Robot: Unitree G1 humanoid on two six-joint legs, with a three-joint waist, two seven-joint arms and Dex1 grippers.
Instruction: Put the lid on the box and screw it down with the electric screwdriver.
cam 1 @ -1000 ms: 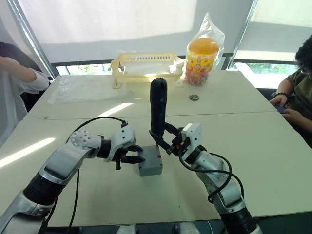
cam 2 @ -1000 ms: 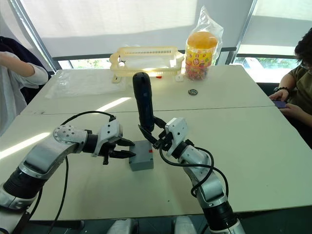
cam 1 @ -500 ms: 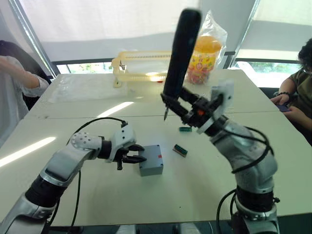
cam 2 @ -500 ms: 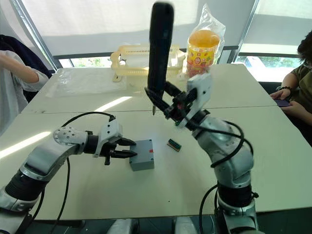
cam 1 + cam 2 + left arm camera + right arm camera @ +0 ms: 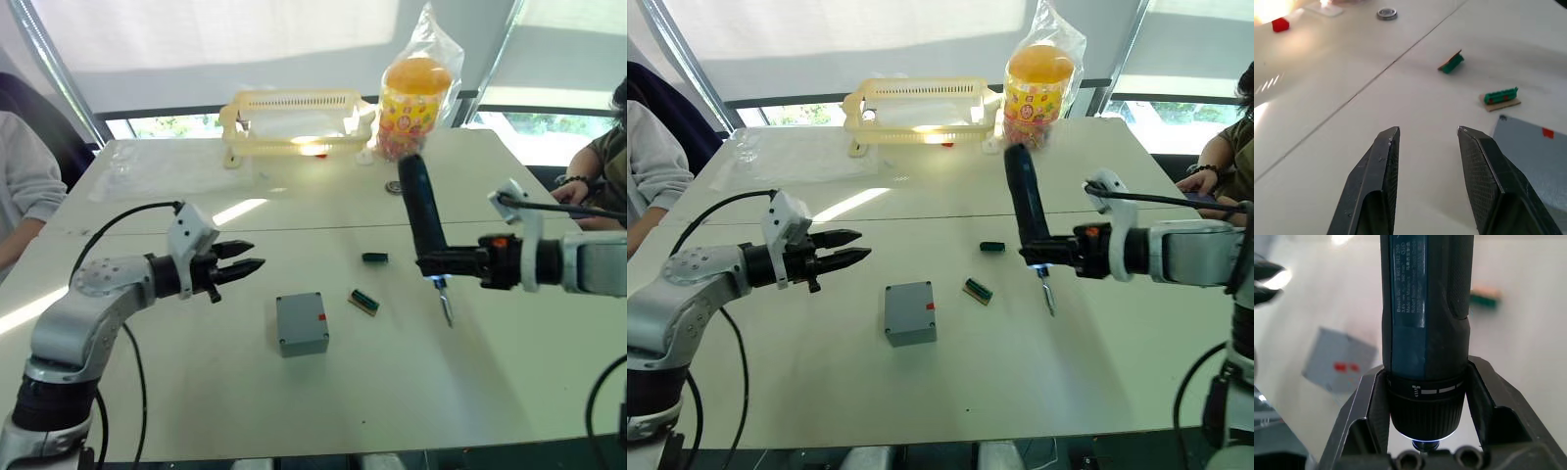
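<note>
While the box (image 5: 301, 323) sits closed on the table (image 5: 196, 392), the left gripper (image 5: 247, 264) is held open beside it, apart. At the left wrist, two spread fingers (image 5: 1376, 191) are seen near the box's corner. At the right wrist, the screwdriver (image 5: 1425, 333) is clamped by the right gripper (image 5: 1422, 421).

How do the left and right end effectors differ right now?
The left end effector is open and holds nothing; the right end effector is shut on the electric screwdriver. The left hangs at the box's left, the right at its right. Both are clear of the box, above the table.
</note>
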